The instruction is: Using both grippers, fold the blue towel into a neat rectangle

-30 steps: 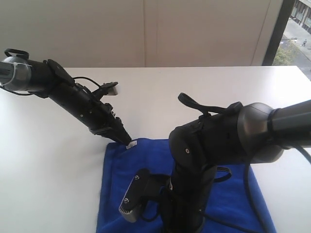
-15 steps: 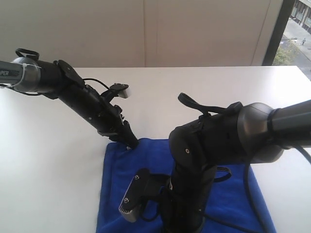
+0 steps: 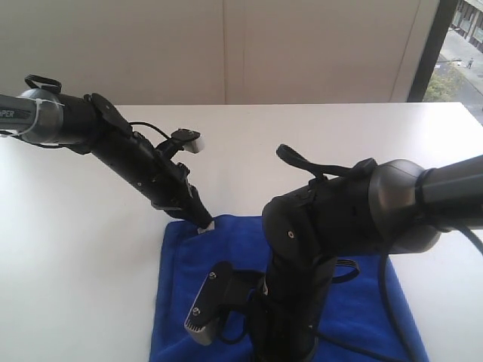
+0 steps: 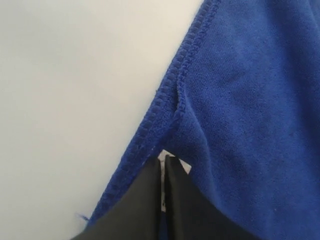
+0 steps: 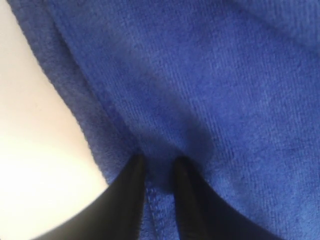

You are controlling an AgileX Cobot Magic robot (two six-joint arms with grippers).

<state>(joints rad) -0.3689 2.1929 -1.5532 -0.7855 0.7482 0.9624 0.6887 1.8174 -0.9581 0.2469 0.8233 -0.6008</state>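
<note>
Folding looks barely begun: the blue towel lies spread on the white table, 0 folds visible. The left gripper pinches its corner by the white tag; the right gripper clamps an edge. Every fold remains.

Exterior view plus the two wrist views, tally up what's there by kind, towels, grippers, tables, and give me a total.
blue towel: 1
grippers: 2 (left gripper, right gripper)
white table: 1
total: 4
</note>
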